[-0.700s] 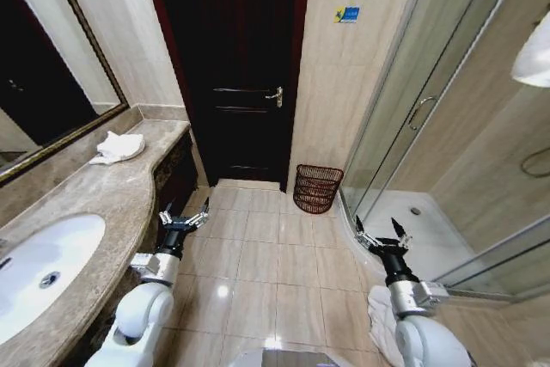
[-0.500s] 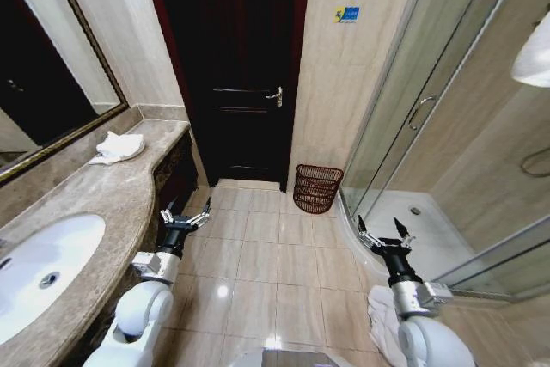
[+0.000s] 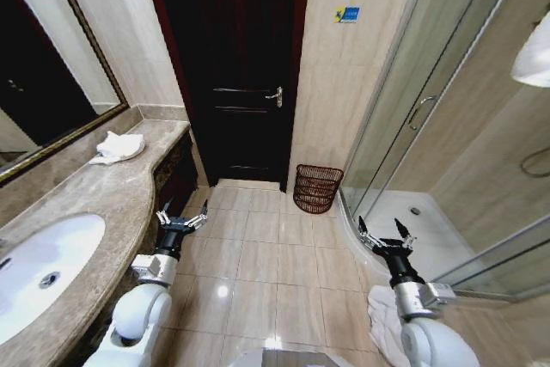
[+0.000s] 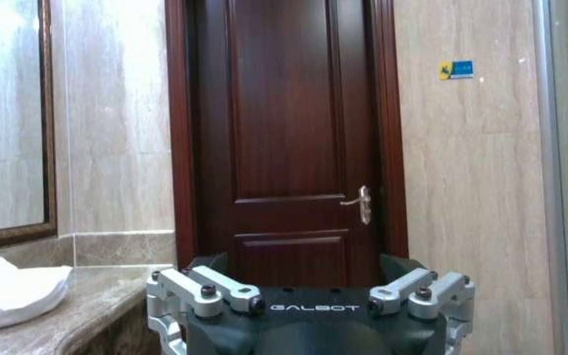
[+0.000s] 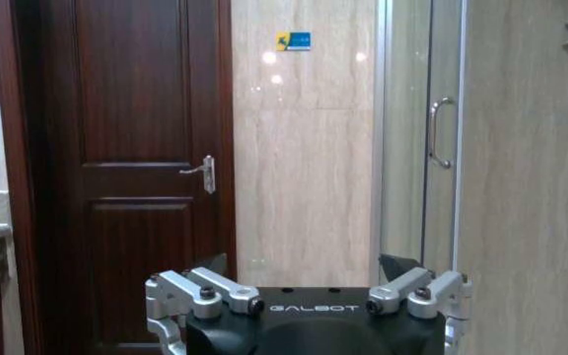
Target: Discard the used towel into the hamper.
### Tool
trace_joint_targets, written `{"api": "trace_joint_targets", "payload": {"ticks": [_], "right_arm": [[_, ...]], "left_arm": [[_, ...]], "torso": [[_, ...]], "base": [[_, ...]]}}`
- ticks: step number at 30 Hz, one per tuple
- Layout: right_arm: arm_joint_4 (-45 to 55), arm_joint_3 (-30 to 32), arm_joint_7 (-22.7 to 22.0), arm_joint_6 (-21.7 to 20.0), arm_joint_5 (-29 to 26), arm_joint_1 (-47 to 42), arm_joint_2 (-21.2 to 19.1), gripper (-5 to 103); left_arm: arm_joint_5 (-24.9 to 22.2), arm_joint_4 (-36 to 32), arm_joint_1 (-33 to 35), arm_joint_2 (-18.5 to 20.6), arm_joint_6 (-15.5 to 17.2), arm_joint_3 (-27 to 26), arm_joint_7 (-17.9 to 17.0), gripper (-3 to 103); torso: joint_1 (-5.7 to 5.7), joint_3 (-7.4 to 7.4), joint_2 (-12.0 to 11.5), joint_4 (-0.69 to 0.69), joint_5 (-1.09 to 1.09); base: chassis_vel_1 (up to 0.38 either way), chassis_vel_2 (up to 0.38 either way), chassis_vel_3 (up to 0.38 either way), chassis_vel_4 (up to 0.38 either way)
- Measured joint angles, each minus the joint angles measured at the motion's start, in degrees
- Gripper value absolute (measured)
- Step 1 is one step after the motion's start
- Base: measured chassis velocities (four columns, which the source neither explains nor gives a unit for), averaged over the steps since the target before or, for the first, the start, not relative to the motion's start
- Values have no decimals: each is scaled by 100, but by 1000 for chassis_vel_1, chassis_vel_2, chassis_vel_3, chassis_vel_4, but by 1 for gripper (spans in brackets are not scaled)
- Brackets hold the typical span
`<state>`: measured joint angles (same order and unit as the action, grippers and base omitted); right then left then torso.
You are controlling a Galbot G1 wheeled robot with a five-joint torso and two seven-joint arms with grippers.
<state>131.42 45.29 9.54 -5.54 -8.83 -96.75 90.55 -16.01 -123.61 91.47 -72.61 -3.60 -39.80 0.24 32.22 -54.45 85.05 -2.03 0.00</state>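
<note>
A white folded towel [image 3: 118,147] lies on the marble counter [image 3: 103,204] at the far left, next to the mirror; the left wrist view shows the towel [image 4: 12,296] too. The hamper [image 3: 316,188], a dark red-brown wire basket, stands on the floor against the wall right of the door. My left gripper [image 3: 181,216] hangs open and empty beside the counter's front edge, well short of the towel. My right gripper [image 3: 387,234] is open and empty near the shower threshold, short of the hamper and to its right.
A dark wooden door [image 3: 236,66] is shut straight ahead. A glass shower cabin [image 3: 430,126] takes up the right side. White cloth [image 3: 378,315] lies on the floor by my right arm. A sink [image 3: 39,268] sits in the counter. Tiled floor [image 3: 266,255] lies open between my arms.
The right gripper has barely moved. The left arm, towel and hamper have hardly shifted.
</note>
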Motion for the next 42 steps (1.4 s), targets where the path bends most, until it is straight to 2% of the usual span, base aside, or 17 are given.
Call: {"api": "trace_joint_targets", "payload": {"ticks": [21, 42], "right_arm": [[159, 48, -2, -124, -169, -68, -53, 100], [78, 58, 87, 74, -164, -162, -36, 100]], "left_arm": [[23, -154, 198, -186, -63, -44, -57, 100], [69, -133, 273, -254, -139, -70, -24, 100]], "torso": [[0, 0, 0, 0, 0], [1, 0, 0, 0, 0]], "base": [[0, 0, 0, 0], [-30, 41, 42, -28]]}}
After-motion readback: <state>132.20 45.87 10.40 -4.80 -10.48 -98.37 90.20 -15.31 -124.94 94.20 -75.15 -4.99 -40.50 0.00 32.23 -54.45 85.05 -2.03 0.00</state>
